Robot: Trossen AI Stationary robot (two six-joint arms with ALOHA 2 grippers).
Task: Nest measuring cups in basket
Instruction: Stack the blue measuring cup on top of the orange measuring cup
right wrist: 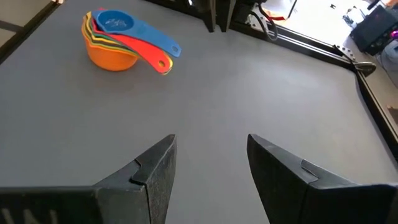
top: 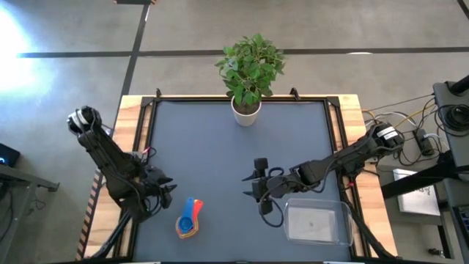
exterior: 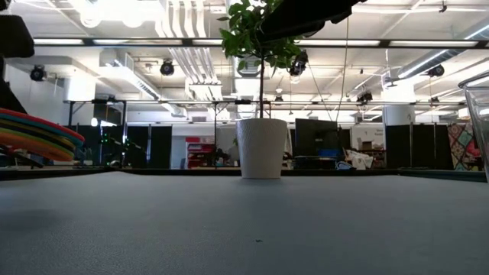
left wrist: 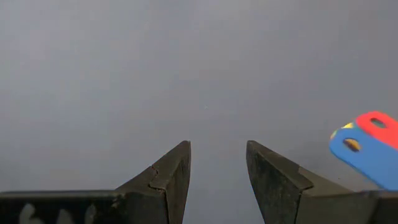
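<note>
We see the measuring cups [top: 189,219] nested in one stack on the table's near left, outside the basket [top: 316,223] at near right. Our left gripper [top: 165,189], jaws apart and empty, hovers just left of the stack; the right gripper [top: 258,185], also open, hangs mid-table beside the basket.

The measuring cups [right wrist: 115,43] sit nested in one stack on the grey mat, an orange cup outermost, yellow, green and red rims showing inside it, a blue cup on top, with the blue and red flat handles fanned out side by side. My stack lies near the table's front edge, left of the middle, outside the basket [top: 317,223]. That clear, shallow, round-cornered tray rests flat at the front right, well apart from the cups.
</note>
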